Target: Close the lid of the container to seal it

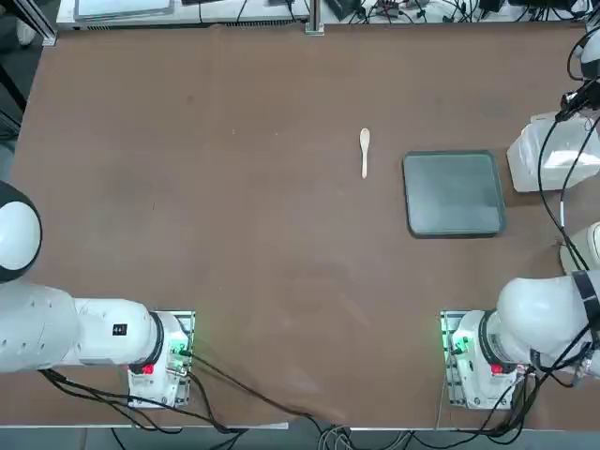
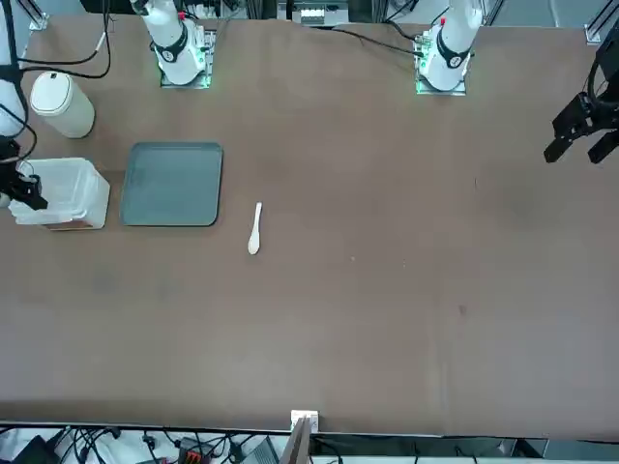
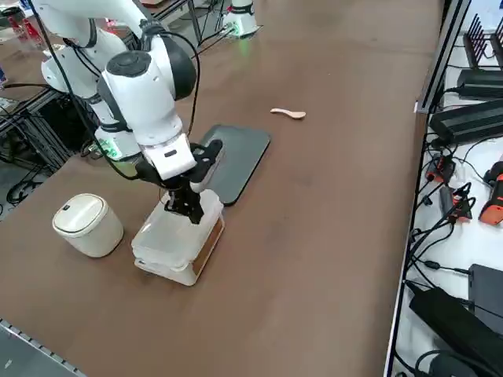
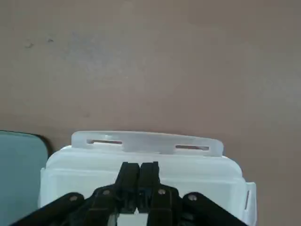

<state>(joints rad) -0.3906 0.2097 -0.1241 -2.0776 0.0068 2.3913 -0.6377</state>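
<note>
With fingers pressed together, the right gripper point(image 4: 140, 176) rests its tips on the lid point(image 4: 141, 162) of the container point(image 3: 174, 239), just at three o'clock of the grey tray point(image 1: 453, 193) from overhead.

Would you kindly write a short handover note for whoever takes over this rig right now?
Right claw: shut, holding nothing, tips down on the lid.
Container: white box at the table's right edge, between the grey tray and a small white bin.
Done: lid is folded down over the box.
Left: whether it has latched all round cannot be seen; press along the front lip, then lift clear.
</note>
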